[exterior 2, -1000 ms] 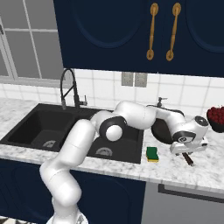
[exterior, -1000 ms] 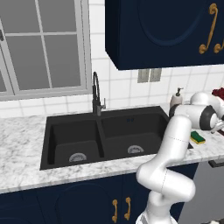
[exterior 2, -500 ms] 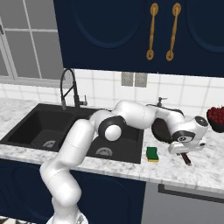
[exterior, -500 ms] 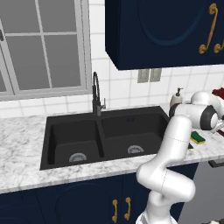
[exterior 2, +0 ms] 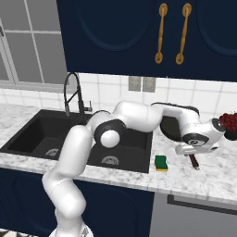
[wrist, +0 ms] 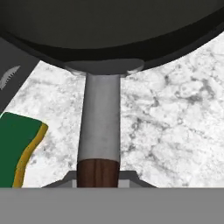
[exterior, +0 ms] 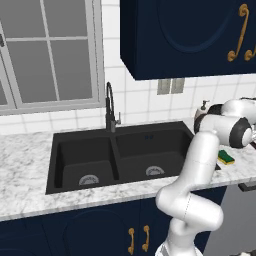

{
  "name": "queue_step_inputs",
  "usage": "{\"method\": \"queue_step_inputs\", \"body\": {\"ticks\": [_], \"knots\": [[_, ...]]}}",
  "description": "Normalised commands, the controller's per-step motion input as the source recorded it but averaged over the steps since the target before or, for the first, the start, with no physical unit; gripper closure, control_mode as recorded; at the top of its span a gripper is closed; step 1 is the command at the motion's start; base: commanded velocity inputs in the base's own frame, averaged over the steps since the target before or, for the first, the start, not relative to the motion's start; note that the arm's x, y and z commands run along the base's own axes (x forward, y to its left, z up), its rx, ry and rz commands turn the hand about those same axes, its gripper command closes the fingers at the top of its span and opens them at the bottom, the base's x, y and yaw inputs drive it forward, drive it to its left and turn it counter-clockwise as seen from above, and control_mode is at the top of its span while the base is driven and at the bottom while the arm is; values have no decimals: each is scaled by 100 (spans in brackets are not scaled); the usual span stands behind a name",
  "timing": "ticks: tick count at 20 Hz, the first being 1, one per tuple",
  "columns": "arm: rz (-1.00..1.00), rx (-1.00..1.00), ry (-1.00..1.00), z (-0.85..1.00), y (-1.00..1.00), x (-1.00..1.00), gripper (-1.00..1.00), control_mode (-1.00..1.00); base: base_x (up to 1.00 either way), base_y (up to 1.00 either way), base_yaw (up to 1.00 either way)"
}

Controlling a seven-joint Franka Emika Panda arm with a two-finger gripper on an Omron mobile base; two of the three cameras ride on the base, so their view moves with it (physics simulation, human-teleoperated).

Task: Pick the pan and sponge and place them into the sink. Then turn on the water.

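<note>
Gripper closed on the reddish-brown end of the pan handle, bottom centre of the hand view; silver shaft runs up to the black bowl across the top. Sponge lies at lower left on the marble counter. In the right base view, sink sits at left.

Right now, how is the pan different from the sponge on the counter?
The pan is round, black and much bigger; the sponge is small, rectangular, green on top and yellow below. The pan has a slim handle, shut in the gripper; the sponge lies free. Only the sponge sits on the marble counter, right of the sink.
</note>
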Motion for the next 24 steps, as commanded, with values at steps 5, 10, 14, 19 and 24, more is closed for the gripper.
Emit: {"method": "queue_step_inputs", "body": {"ticks": [5, 10, 14, 19, 24], "knots": [[2, 6, -7, 65, 95, -41, 100, -100, 0, 0, 0], [6, -3, 2, 46, 100, -25, 100, -100, 0, 0, 0], [2, -3, -9, 1, 100, -46, 100, -100, 0, 0, 0], [0, 0, -2, -10, 100, -32, 100, -100, 0, 0, 0], [3, -7, 7, 0, 100, -2, 100, -100, 0, 0, 0]]}}
